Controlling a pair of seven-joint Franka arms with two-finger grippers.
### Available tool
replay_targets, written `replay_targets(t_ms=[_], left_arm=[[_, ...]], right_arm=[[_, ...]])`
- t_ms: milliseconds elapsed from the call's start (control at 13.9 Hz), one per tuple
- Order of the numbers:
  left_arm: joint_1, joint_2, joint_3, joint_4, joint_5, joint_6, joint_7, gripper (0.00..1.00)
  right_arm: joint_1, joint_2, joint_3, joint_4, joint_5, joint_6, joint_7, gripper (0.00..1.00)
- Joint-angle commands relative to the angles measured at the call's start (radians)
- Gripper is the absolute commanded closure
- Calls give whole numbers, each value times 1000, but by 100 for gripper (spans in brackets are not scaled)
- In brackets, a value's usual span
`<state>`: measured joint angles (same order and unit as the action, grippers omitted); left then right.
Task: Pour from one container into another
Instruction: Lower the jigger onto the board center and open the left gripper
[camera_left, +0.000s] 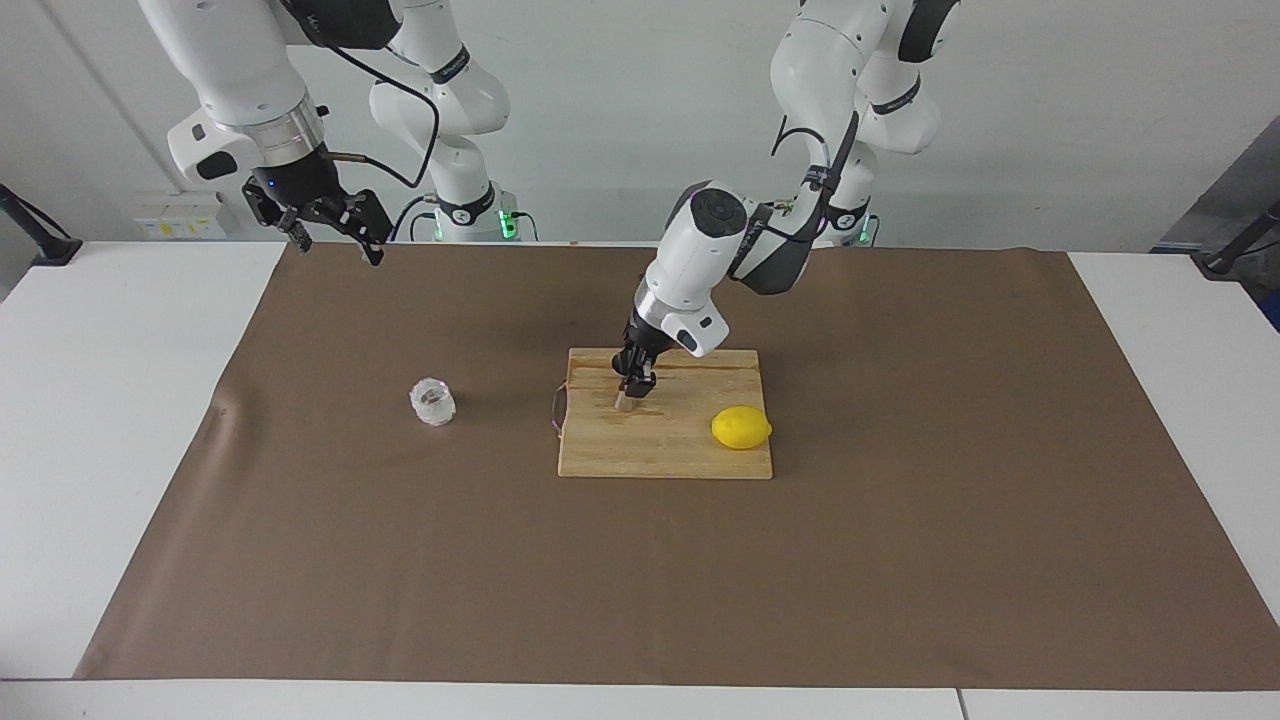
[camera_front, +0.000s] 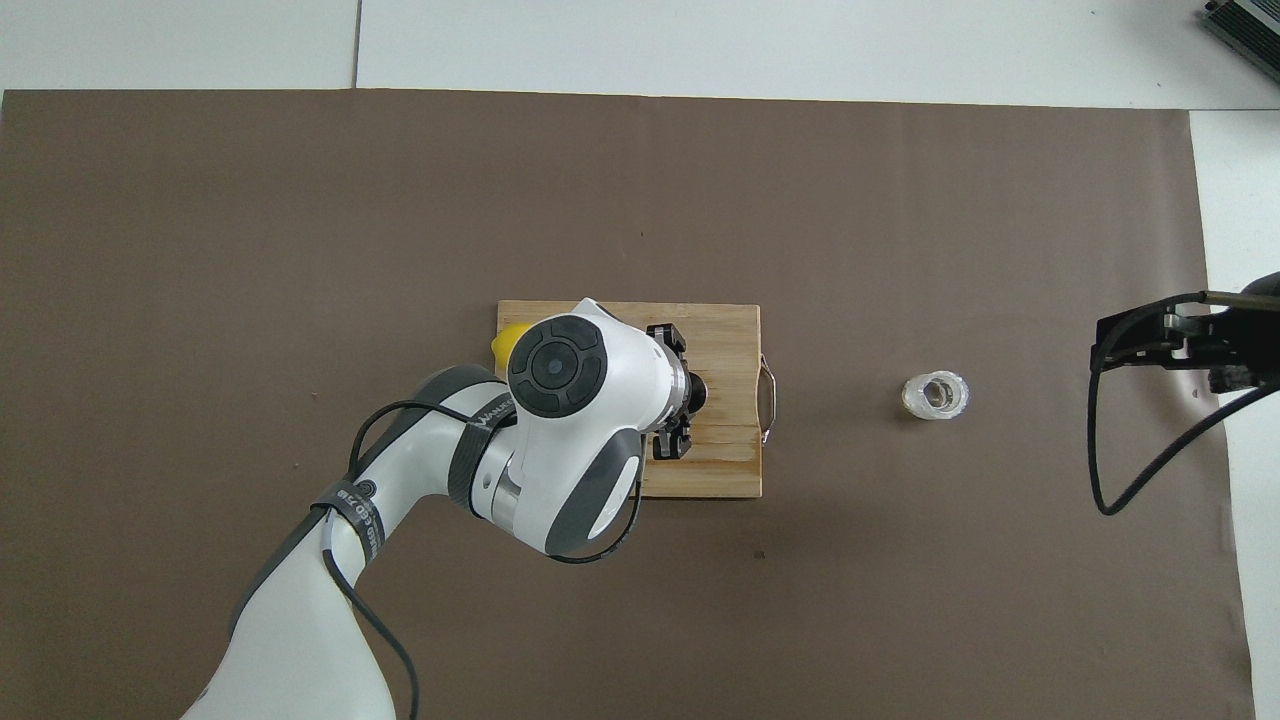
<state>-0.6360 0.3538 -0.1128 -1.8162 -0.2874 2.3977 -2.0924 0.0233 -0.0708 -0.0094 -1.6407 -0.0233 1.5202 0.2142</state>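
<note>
**A:** Grippers first, from our own end. Where do we have them?

**B:** Our right gripper (camera_left: 337, 243) hangs high over the corner of the brown mat (camera_left: 900, 520) at the right arm's end, jaws spread and empty. That arm waits, probably so the middle is left to the other one. Our left gripper (camera_left: 636, 388) is down over the wooden board (camera_left: 690, 455), right at the metal jigger (camera_left: 621, 403).

**A:** Is it clamped on the jigger?

**B:** We cannot tell. The claw sits at the jigger's top, but the grip itself is hidden from us. The jigger stands upright on the board, which we judge gives it a flat, steady base for receiving a pour.

**A:** And the glass cup (camera_left: 432, 402)?

**B:** It is upright on the mat, well apart from the board toward the right arm's end, with nothing touching it. It looks easiest for our right arm to reach. Farthest out, a lemon (camera_left: 741, 428) rests on the board.
</note>
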Motion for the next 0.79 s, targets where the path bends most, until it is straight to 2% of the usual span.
replay_targets(t_ms=[0,432,720], left_arm=[[-14,-4,15,-12,30,5,-12,0],[2,-18,19,37,53,-71,-11,0],[36,-81,19,54,123,-156,-5,0]], right_arm=[[-10,-10,3,-16,14,12,10,0],[-10,-10,5,-16,14,12,10,0],[-10,-10,5,-16,14,12,8,0]])
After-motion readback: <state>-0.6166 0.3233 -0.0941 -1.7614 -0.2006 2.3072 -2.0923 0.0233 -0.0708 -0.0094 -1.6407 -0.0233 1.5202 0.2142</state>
